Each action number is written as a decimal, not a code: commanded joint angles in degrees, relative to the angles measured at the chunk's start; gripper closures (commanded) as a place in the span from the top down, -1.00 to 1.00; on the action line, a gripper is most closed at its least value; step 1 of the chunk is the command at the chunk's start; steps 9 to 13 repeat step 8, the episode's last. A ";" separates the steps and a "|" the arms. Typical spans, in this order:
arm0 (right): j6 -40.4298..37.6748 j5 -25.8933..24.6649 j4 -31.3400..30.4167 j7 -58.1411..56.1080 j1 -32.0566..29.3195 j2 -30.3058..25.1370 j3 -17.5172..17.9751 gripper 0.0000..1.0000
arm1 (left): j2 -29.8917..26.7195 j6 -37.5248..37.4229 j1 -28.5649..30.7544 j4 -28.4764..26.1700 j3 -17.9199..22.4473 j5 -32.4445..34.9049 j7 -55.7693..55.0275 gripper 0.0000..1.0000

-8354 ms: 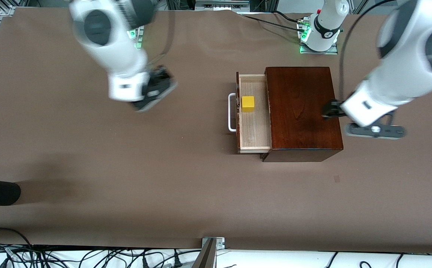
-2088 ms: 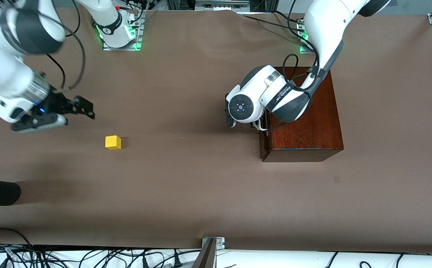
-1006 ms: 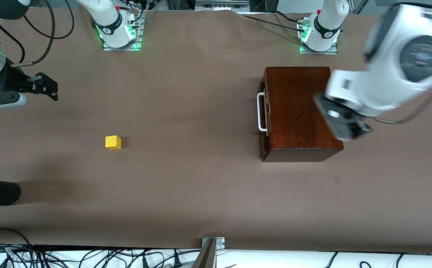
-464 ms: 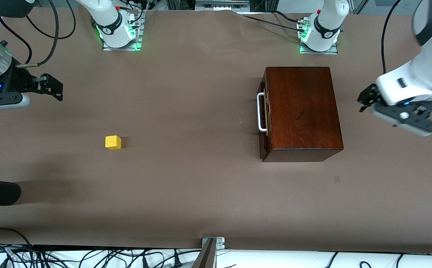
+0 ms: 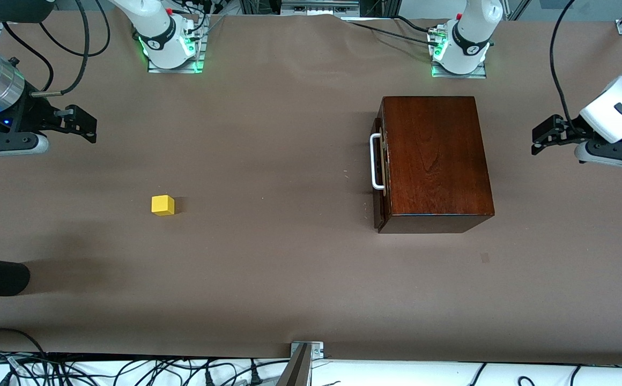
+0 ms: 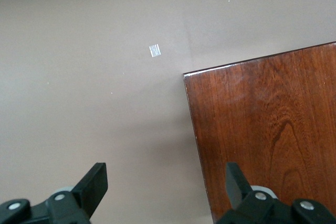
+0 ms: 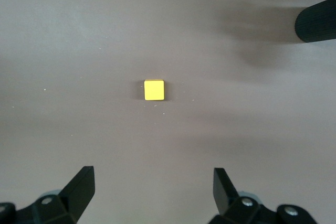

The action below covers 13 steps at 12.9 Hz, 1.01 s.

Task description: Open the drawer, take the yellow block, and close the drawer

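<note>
Left gripper (image 5: 540, 140) withdrawn from drawer (image 5: 379, 161), now shut; yellow block (image 5: 162, 205) plain cube; fingers spread.

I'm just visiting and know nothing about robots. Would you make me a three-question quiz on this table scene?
1. True or false: the drawer of the wooden box is pulled out.
2. The yellow block lies: A) in the drawer, B) on the table, C) in a pincer.
3. Fill in: both the left pincer and the right pincer are ____.

Key: 1 false; 2 B; 3 open.
</note>
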 commanded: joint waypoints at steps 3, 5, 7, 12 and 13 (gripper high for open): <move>-1.31 0.70 1.55 0.95 0.06 0.26 -0.03 1.00 | -3.10 1.43 1.61 -3.41 -1.87 -1.03 -1.99 1.00; -1.04 0.70 1.55 0.95 0.06 0.26 -0.03 1.00 | -3.19 1.61 1.61 -3.93 -1.87 -1.21 -1.99 1.00; -0.95 0.70 1.55 1.04 -0.03 0.26 -0.12 1.00 | -3.37 1.69 2.05 -4.29 -1.78 -1.38 -1.90 1.00; -0.95 0.70 1.55 0.95 -0.03 0.26 -0.21 1.00 | -3.45 1.61 2.05 -4.37 -1.87 -1.38 -1.99 1.00; -0.95 0.70 1.55 0.95 -0.03 0.26 -0.21 1.00 | -3.45 1.61 2.05 -4.37 -1.87 -1.38 -1.99 1.00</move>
